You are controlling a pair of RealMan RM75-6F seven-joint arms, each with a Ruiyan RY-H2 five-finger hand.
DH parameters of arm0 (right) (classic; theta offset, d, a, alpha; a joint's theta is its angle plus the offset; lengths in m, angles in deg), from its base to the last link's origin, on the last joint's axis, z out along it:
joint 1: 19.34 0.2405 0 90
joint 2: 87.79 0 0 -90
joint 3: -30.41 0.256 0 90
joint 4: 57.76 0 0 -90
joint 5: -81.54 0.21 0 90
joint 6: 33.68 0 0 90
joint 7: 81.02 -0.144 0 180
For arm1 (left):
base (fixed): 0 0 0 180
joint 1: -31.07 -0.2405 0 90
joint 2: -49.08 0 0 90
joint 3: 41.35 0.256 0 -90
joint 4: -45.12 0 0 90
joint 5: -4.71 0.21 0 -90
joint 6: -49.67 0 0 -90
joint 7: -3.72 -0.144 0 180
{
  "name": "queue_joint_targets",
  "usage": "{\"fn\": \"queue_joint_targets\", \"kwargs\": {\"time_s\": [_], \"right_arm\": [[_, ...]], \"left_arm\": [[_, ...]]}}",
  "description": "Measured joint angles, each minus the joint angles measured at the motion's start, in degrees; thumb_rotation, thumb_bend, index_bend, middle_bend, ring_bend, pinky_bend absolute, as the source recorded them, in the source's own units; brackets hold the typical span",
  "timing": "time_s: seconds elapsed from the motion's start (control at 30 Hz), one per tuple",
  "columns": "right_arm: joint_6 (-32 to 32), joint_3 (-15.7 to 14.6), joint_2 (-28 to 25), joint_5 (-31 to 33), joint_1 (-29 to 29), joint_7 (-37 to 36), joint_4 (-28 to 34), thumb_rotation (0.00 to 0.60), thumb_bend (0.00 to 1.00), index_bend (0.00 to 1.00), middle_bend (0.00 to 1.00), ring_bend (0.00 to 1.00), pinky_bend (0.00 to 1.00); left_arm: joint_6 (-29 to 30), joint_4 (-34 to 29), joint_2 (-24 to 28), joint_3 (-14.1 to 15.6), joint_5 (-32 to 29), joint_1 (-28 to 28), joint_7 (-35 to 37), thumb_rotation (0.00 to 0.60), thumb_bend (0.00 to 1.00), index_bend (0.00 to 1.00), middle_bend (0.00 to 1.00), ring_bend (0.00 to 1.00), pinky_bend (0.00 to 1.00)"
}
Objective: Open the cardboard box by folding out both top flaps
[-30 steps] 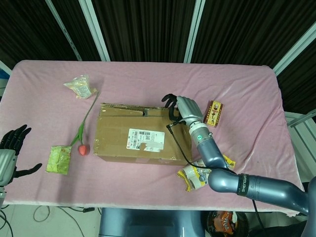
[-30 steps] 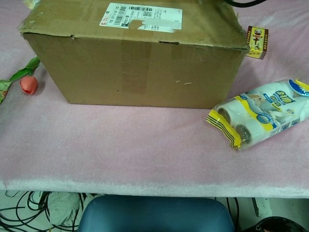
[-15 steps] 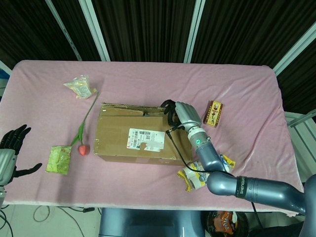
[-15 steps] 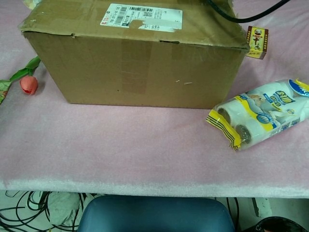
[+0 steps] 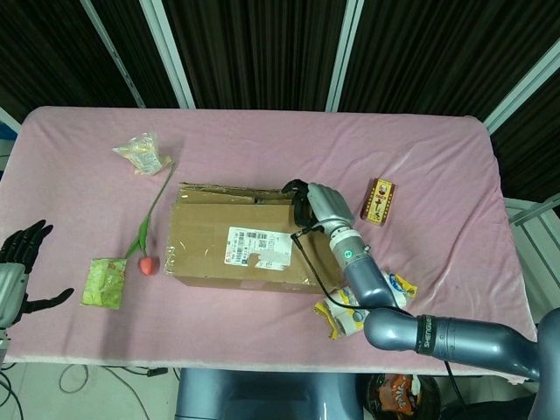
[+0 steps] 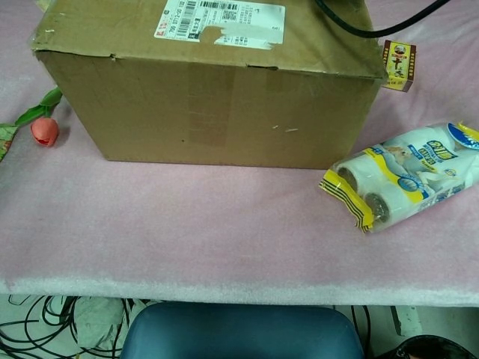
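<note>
Two robot hands show in the head view. The right robot hand [image 5: 317,203] rests on the top of the cardboard box [image 5: 241,248], at its far right corner, with the dark fingers [image 5: 297,194] curled over the edge of the near flap [image 5: 254,236] where it meets the far flap [image 5: 217,194]; whether they really grip the flap, I cannot tell. The left robot hand [image 5: 16,271] hangs over the left part of the table [image 5: 420,166], well apart from the box, with its fingers spread and nothing in them.

The box stands near the middle of the table, a little toward the near edge. Both flaps lie almost flat, with a white label [image 5: 259,248] on the near one. A black cable [image 6: 359,26] crosses the right corner of the box top in the chest view.

Near the left side of the box lies a tulip [image 5: 148,263], its stem pointing to the far edge of the table, and a green packet [image 5: 104,283] is just beside it. A clear bag of snacks [image 5: 142,154] lies toward the far left corner. To the right of the box is a small red and yellow carton [image 5: 378,200], and a pack of tissue rolls [image 6: 408,176] lies close to the near right corner of the box.
</note>
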Motion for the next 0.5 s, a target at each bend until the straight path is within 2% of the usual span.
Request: {"fn": "queue_joint_targets", "kwargs": {"time_s": [0.5], "right_arm": [[-2.18, 2.85, -3.27, -0.44, 0.26, -0.18, 7.20, 0.600, 0.83, 0.32, 0.53, 0.51, 0.45]], "left_arm": [[0.55, 0.41, -0.43, -0.49, 0.51, -0.20, 0.90, 0.600, 0.13, 0.00, 0.00, 0.00, 0.00]]}}
